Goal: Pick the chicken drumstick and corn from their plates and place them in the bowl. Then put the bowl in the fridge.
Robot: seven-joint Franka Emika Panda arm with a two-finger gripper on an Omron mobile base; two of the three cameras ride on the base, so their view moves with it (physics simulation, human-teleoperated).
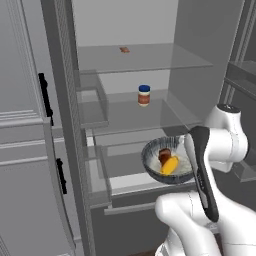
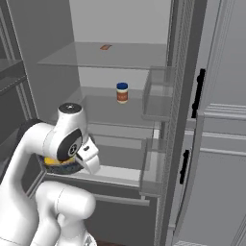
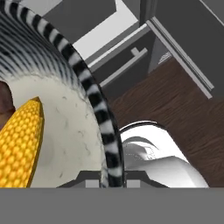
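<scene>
Corn (image 1: 170,165) and the chicken drumstick (image 1: 164,155) lie together in the bowl (image 1: 150,162), which your left base view shows held up in front of the open fridge (image 1: 125,80), level with a lower glass shelf. A jar (image 1: 144,95) stands alone on the shelf above, with bare glass around it. From the right base view, the bowl (image 2: 60,166) is mostly hidden behind the arm; a dark rim and some yellow peek out, probably the corn. In the hand view, the gripper (image 3: 111,181) is clamped narrow on the bowl's striped rim (image 3: 94,96), corn (image 3: 19,144) just left of it, wooden floor (image 3: 175,109) below.
</scene>
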